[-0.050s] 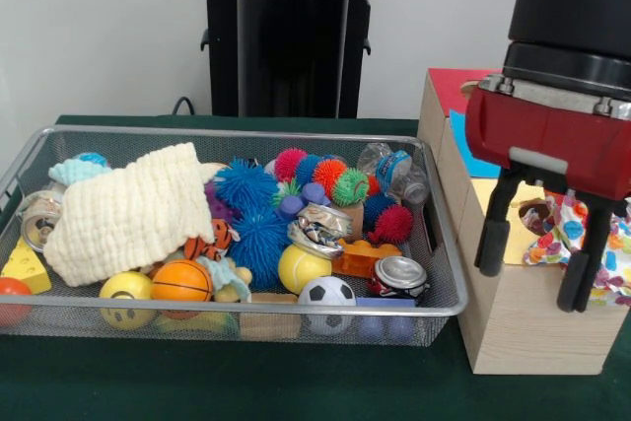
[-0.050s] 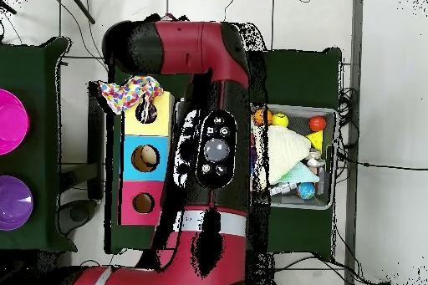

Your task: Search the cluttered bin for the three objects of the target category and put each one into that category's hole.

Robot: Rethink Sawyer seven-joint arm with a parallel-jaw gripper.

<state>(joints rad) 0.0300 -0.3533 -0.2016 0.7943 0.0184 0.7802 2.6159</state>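
Note:
My gripper [image 1: 537,248] hangs open over the wooden box [image 1: 518,327] at the right, its two black fingers [image 1: 493,234] spread wide. A cloth with coloured dots [image 1: 582,236] lies crumpled on the box top by the hole in the yellow panel [image 1: 537,212], between and behind the fingers. From above, this cloth [image 2: 129,94] sits at the yellow end of the box [image 2: 163,108], partly over its edge. A cream waffle cloth [image 1: 128,209] covers the left part of the wire bin [image 1: 444,244]. The arm hides the gripper in the overhead view.
The bin holds spiky balls [image 1: 246,189], crushed cans [image 1: 315,229], a soccer ball [image 1: 326,293], an orange ball [image 1: 180,281], a yellow ball [image 1: 301,265], a plastic bottle [image 1: 394,170] and a cheese wedge [image 1: 25,268]. Blue [image 2: 144,158] and red [image 2: 142,202] box panels have holes. Two bowls [image 2: 12,119] stand apart.

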